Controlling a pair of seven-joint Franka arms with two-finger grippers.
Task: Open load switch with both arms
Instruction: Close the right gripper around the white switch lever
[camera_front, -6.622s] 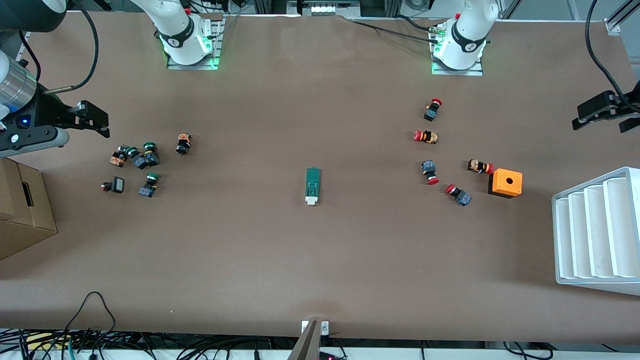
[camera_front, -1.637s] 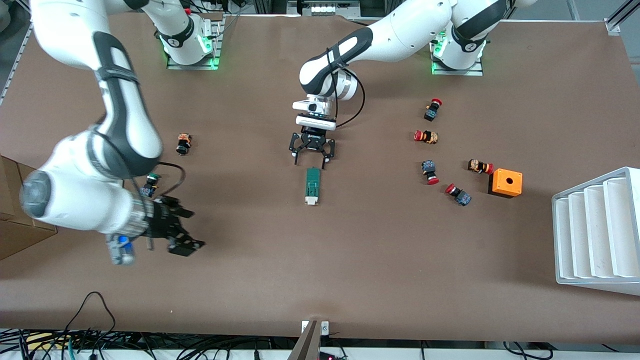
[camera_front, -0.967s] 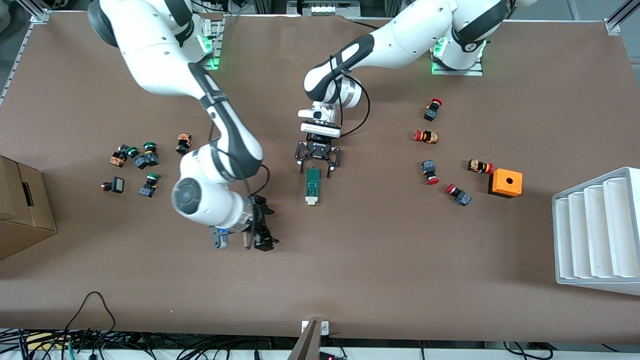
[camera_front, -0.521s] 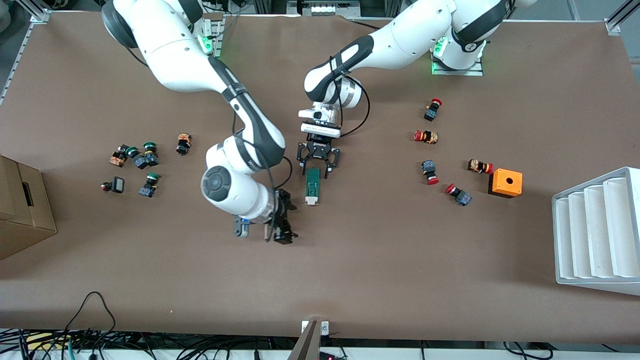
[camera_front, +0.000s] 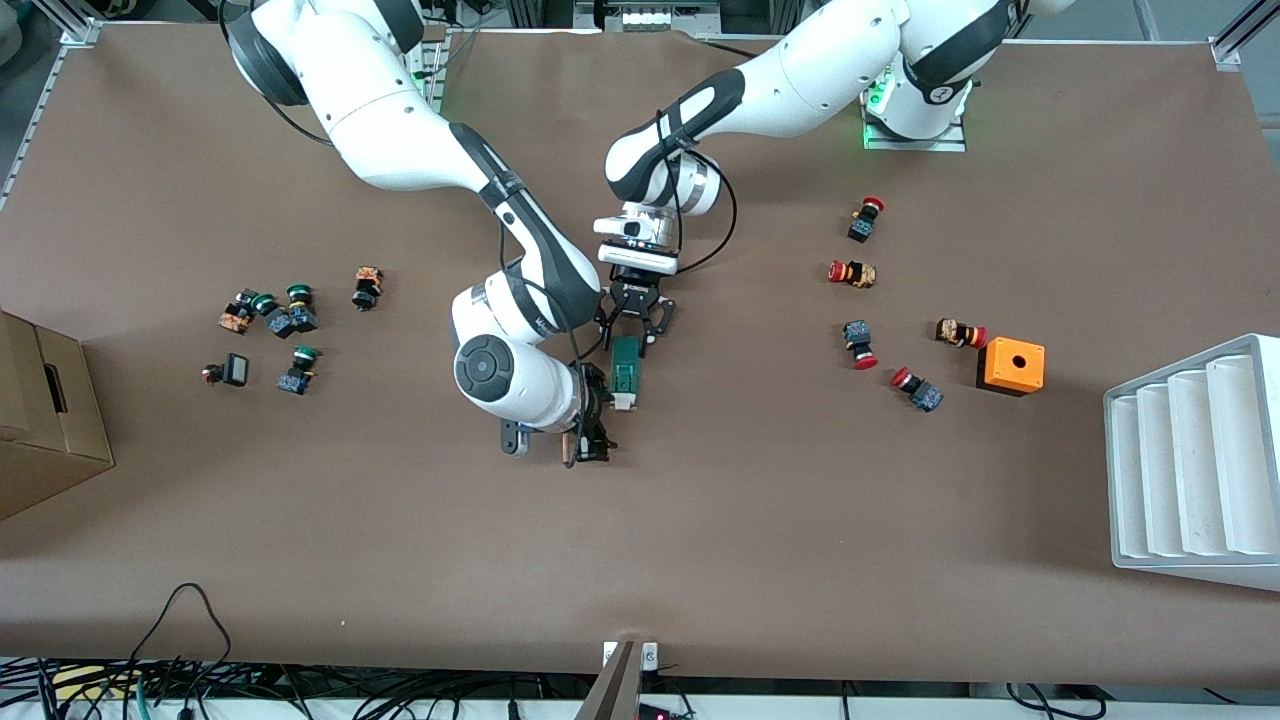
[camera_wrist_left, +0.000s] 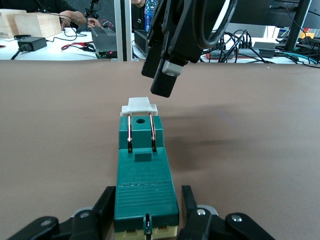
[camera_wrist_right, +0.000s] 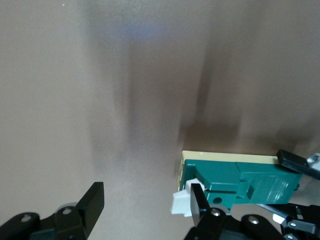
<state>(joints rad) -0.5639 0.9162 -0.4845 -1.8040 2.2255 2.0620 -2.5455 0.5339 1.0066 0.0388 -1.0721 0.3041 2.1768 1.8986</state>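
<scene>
Front view: load switch (camera_front: 626, 374) lies at frame center on the brown table (camera_front: 760, 520), white end toward the bottom. Left gripper (camera_front: 634, 327) sits at its upper end, fingers closing around the green body. Right gripper (camera_front: 592, 425) is just beside the white end, fingers spread.

Left wrist view: fingers (camera_wrist_left: 102, 207) open on both sides of the load switch (camera_wrist_left: 144, 175), lower center; right gripper (camera_wrist_left: 167, 60) hangs upper center.

Right wrist view: load switch (camera_wrist_right: 240, 185) lower right, one spread finger (camera_wrist_right: 197, 197) overlapping its white tab (camera_wrist_right: 181, 202).
</scene>
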